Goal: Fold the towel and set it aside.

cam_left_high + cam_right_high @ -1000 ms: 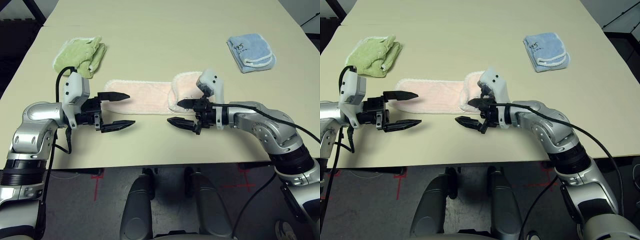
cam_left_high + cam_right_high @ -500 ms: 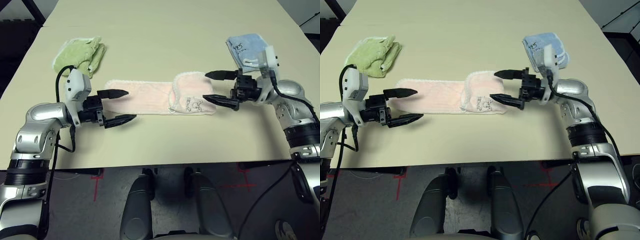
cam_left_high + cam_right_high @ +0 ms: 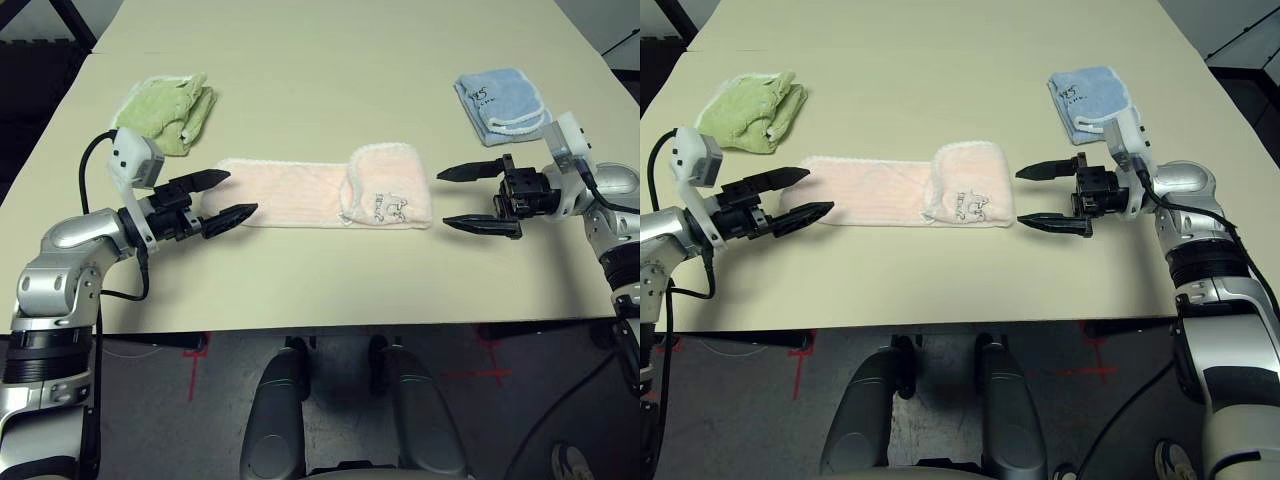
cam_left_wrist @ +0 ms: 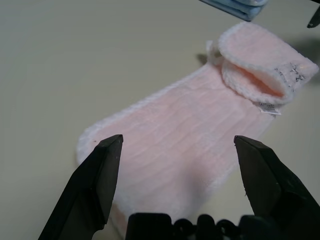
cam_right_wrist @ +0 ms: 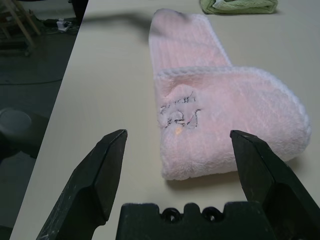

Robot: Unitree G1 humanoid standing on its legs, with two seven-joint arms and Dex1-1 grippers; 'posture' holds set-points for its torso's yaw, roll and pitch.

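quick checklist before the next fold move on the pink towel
1. Left gripper open at the towel's flat end: ok.
2. Right gripper open, just off the folded end, apart from it: ok.
3. Both grippers empty: ok.
4. Fold finished: not ok; one end flap is turned over, the rest lies as a long flat strip.
5. Green towel and blue towel apart from the pink one: ok.
6. Flap layers lined up underneath: cannot tell.

Both forearms silver, segmented, rounded joint housings; black cables loop off each wrist; white boxy camera module on each wrist; left gripper (image 3: 222, 196) and right gripper (image 3: 470, 197): two black tapered fingers on a black base with small screw holes.
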